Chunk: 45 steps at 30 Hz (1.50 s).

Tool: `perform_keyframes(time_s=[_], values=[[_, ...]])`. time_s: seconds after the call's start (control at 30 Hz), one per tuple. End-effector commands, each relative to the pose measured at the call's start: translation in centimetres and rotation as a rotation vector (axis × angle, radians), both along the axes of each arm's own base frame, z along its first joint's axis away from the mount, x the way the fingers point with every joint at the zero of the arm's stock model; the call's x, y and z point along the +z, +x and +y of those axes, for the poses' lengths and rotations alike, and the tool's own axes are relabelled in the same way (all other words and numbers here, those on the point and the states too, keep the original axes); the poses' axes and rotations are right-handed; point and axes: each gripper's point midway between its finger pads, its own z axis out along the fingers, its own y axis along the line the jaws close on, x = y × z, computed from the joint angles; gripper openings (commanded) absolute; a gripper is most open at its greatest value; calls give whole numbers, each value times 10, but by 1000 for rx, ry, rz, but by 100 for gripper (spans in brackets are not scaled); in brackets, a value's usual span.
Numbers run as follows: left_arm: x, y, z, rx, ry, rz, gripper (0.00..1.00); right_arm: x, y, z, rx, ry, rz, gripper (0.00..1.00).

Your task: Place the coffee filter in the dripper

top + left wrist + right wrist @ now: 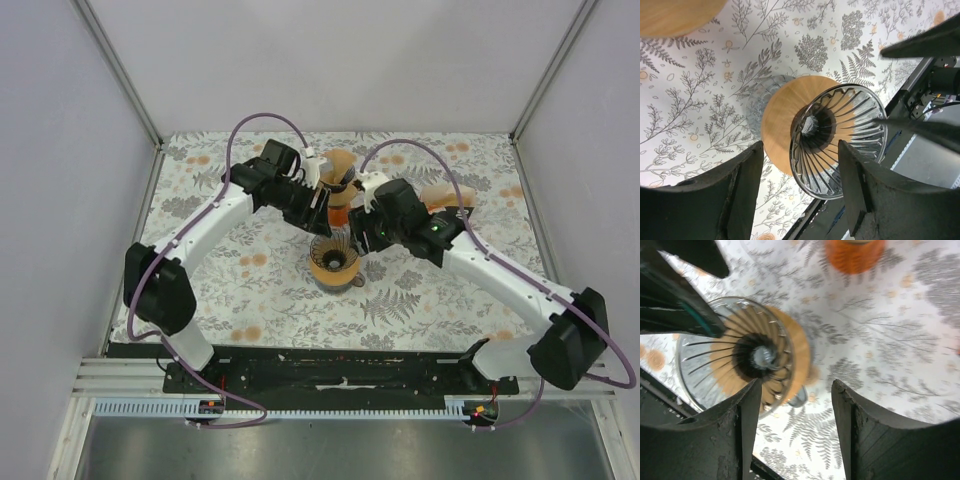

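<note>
The glass dripper (333, 262) with a wooden collar stands mid-table, and its ribbed inner wall (840, 145) shows bare down to the dark hole. A tan paper cone that I take for the coffee filter (339, 163) stands at the far side, behind the left gripper. My left gripper (322, 200) (800, 147) hovers open above the dripper's far rim with nothing between its fingers. Just right of the dripper (740, 357), above it, my right gripper (365, 228) (796, 385) also stands open and empty.
An orange cup (340, 214) (855, 254) sits between the two grippers, just beyond the dripper. A box of tan paper filters stands behind the right arm. A blurred tan round shape (680, 15) fills one corner of the left wrist view. The black base rail (330, 365) runs along the near edge.
</note>
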Motion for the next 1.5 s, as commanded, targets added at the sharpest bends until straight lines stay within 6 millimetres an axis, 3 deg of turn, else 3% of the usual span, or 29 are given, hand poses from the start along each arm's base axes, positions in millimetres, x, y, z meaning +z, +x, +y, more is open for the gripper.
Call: perform_keyframes(time_s=[0.0,0.07,0.17,0.33,0.43,0.53,0.63,0.8,0.9,0.97,1.17,1.23,1.33,1.4,1.47], values=[[47,8,5,-18,-37,-135,68,61,27,-55,-146,-39,-178,64],[59,12,8,-11,-37,-165,68,73,38,-85,-233,-29,-194,63],[72,16,15,12,-28,-198,68,74,61,-136,-380,-16,-179,65],[81,21,24,54,-13,-256,68,45,100,-201,-561,-45,-68,66],[80,21,26,62,-14,-263,68,27,123,-224,-623,-93,-6,67],[79,20,28,62,-12,-265,68,10,138,-237,-650,-166,50,68],[82,20,30,65,-14,-275,68,6,146,-252,-696,-240,50,69],[85,20,32,62,-15,-289,68,30,146,-280,-775,-325,-37,72],[85,20,33,63,-14,-288,68,31,143,-301,-815,-355,-39,72],[86,21,33,63,-15,-290,68,19,144,-312,-821,-349,-1,72],[89,21,32,65,-21,-293,68,-16,147,-311,-769,-280,99,67],[90,20,32,67,-24,-293,68,-22,149,-315,-774,-284,110,60],[92,18,32,66,-27,-296,68,-29,152,-319,-762,-281,118,30],[93,18,33,68,-27,-297,68,-31,153,-318,-735,-286,119,20],[93,17,33,64,-27,-296,68,-32,151,-317,-709,-298,116,17]])
